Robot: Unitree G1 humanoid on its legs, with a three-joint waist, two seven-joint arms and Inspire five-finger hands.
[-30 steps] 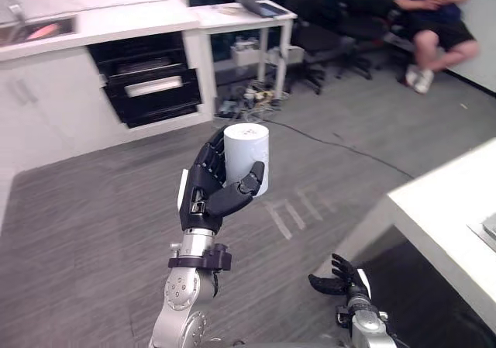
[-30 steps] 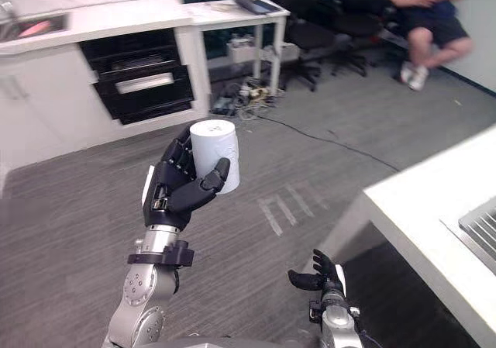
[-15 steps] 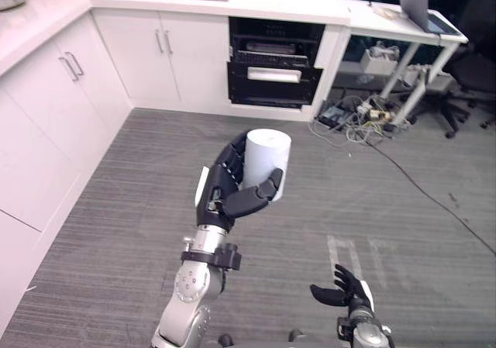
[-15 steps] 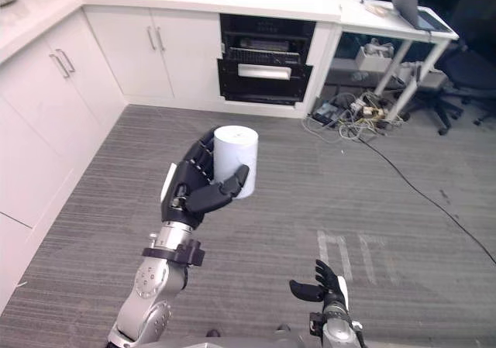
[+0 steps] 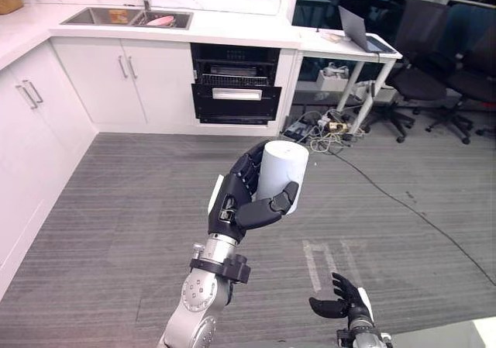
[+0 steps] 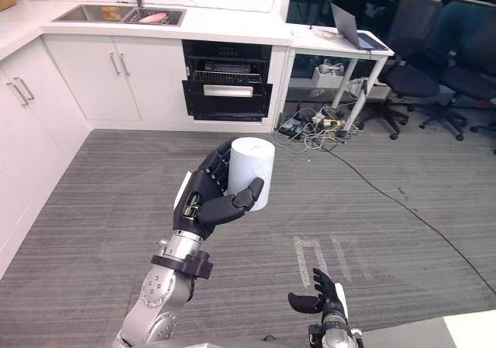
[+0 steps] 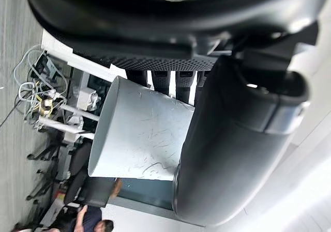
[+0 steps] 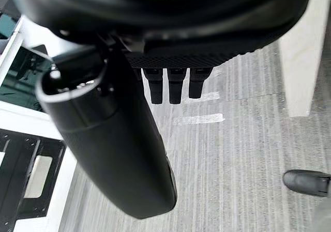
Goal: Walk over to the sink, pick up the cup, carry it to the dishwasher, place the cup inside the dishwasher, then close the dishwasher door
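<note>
A white cup (image 5: 280, 170) is held upside down in mid-air at the centre of the view, with my left hand (image 5: 236, 205) shut round it. In the left wrist view the thumb (image 7: 232, 144) lies across the side of the cup (image 7: 139, 136) and the fingers wrap behind it. The black dishwasher (image 5: 235, 94) sits in the white cabinets straight ahead across the floor, its dark racks showing. The sink (image 5: 128, 17) lies in the counter to its left. My right hand (image 6: 322, 300) hangs low, open and holding nothing.
White cabinets (image 5: 31, 123) run along the left side. A white desk (image 5: 349, 49) with a laptop stands right of the dishwasher, with loose cables (image 5: 322, 127) under it and office chairs (image 5: 418, 92) beyond. A white table corner (image 6: 473, 332) shows at the lower right.
The camera has swung, so the dishwasher and sink now stand straight ahead and the seated person is out of sight. The cup stays in my left hand; the right hand still hangs low.
</note>
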